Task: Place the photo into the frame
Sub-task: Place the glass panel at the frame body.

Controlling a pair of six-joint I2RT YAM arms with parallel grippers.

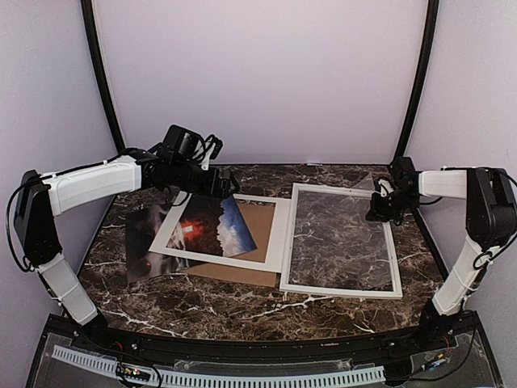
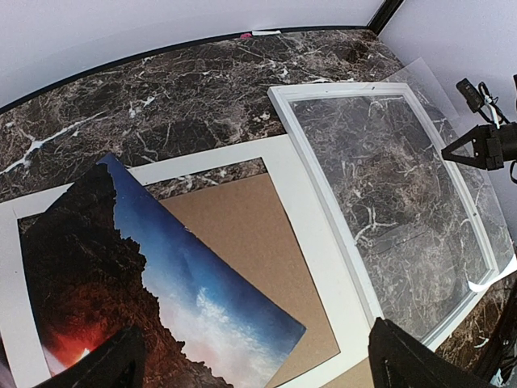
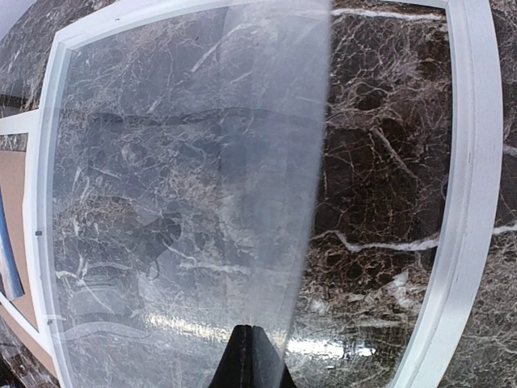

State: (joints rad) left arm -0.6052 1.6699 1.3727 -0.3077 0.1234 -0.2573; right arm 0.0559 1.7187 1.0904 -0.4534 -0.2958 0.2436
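Note:
The photo (image 1: 212, 228), a red sun over dark rocks under blue sky, lies tilted across the white mat board and the brown backing board at centre left; it also shows in the left wrist view (image 2: 161, 299). My left gripper (image 1: 216, 186) hangs over the photo's far edge, its jaws wide open around nothing (image 2: 262, 360). The frame (image 1: 339, 289), with a thin white border, lies flat at the right (image 2: 339, 87) (image 3: 472, 162). My right gripper (image 1: 378, 212) (image 3: 254, 347) is at the frame's far right side, shut on the clear plastic sheet (image 3: 186, 202), which covers part of the frame's opening.
The white mat board (image 1: 275, 234) (image 2: 295, 186) lies on the brown backing board (image 1: 258, 222) (image 2: 234, 226), touching the frame's left side. A dark glossy sheet (image 1: 141, 242) sticks out from under the mat at the left. The plastic sheet's corner (image 2: 416, 77) overhangs the frame's far edge.

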